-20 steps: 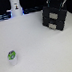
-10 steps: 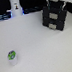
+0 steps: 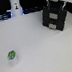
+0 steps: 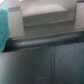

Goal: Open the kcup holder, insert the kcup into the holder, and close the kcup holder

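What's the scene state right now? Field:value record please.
kcup holder: black boxy unit, toward the far side of the exterior view's right, on the white table
holder state: looks shut, no tray visibly pulled out
kcup: white pod with green top, upright on the table, near side at the exterior view's left, well apart from holder
arm: at the holder, above its top
tool: open or shut cannot be told
wrist view: blurred dark surface close up
other: white post at far edge

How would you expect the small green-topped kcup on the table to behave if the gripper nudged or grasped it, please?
The kcup is small next to the kcup holder, so probably light and easily pushed. It stands upright on a narrow base, so a nudge could tip it; being round, it might then roll.
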You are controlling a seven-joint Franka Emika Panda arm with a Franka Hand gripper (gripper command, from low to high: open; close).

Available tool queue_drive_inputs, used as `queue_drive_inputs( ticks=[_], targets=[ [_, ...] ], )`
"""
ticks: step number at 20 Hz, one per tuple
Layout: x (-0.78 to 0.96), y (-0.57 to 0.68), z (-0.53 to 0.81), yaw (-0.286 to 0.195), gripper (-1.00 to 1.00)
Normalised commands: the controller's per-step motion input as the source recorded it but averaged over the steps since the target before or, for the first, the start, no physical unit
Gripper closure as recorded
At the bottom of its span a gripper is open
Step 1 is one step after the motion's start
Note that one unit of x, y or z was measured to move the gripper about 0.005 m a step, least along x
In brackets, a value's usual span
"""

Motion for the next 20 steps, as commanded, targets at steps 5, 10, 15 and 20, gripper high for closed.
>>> queue_drive_inputs(
  ticks=[5, 10, 15, 20],
  targets=[
    [0.02, -0.51, 0.16, 0.003, -1.00],
    [-0.18, -0.07, -0.21, -0.012, -1.00],
    [-0.21, 0.13, -0.45, -0.019, -1.00],
    [-0.27, 0.07, -0.46, -0.006, -1.00]
  ],
)
